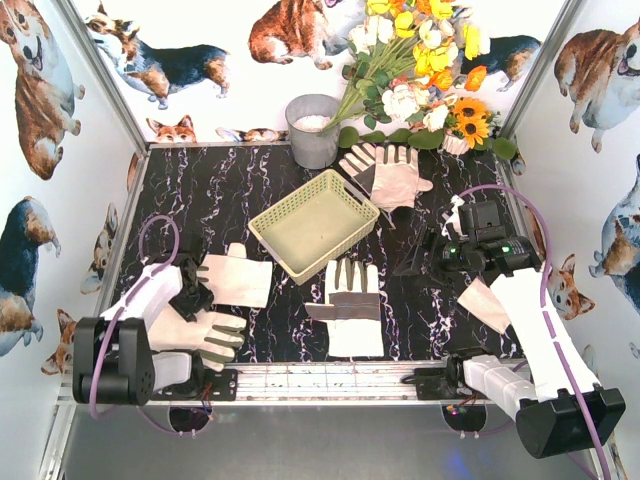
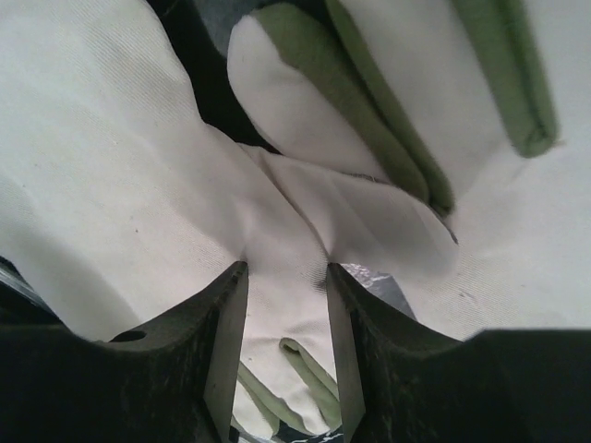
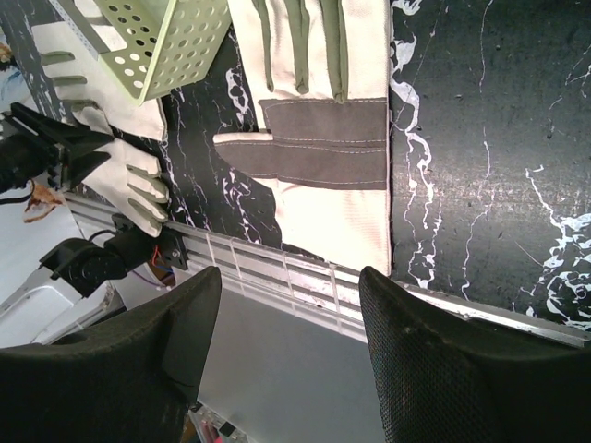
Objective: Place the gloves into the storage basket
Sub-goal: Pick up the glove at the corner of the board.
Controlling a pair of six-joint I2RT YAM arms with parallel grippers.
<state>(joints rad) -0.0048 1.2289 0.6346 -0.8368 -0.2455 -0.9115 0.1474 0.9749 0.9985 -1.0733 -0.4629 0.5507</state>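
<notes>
A: Where do the gloves (image 1: 237, 280) lie?
B: All outside the empty yellow-green basket (image 1: 315, 225): two overlapping at left, a grey-patched glove (image 1: 350, 305) before it, a pair (image 1: 385, 172) behind.

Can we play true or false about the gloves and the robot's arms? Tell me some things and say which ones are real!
1. The storage basket already has gloves inside. False: it is empty; the gloves lie on the table around it.
2. The left gripper has its jaws partly open over a white glove. True.
3. The right gripper is carrying a glove. False: its jaws are open with nothing between them.
4. A grey bucket stands at the back, next to the flowers. True.
</notes>
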